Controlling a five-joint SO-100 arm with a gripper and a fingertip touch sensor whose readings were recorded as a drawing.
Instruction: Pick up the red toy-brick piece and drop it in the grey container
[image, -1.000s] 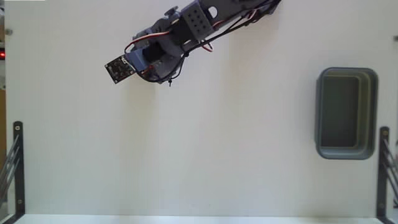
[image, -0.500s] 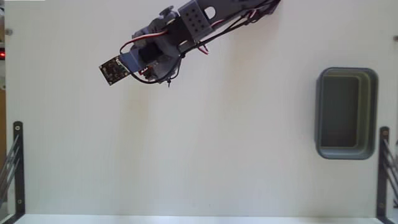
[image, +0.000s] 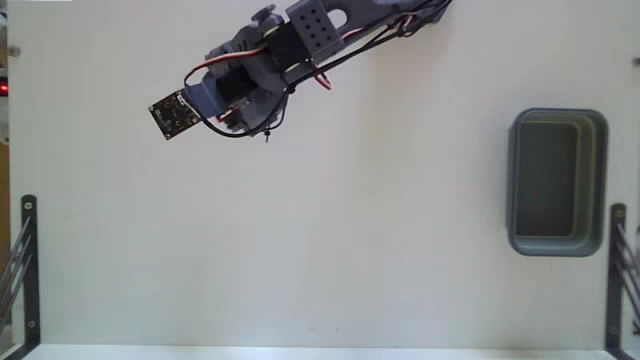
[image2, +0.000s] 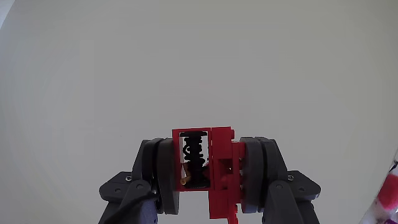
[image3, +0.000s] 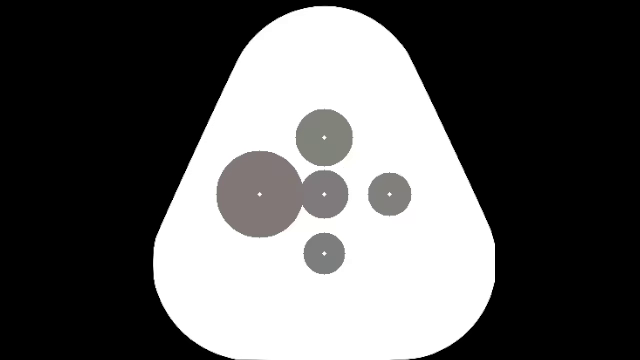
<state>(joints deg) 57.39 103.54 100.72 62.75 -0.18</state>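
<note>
The arm (image: 300, 45) is built of blue-grey printed plastic segments with black motor blocks set between them. One flat grey plate (image: 312, 22) near the top edge of the fixed view carries a grid of small dark holes. Red and black cables (image: 330, 66) loop loosely along the segments, with a thin red wire curving past the wrist. A small dark square circuit board (image: 171, 117) with pale dots is fixed at the arm's outer end. In the wrist view the tool (image2: 210, 167) has two dark grey, rounded fingers (image2: 163, 168), matte and thick, joined to angular grey brackets (image2: 124, 190) with a screw head behind them.
</note>
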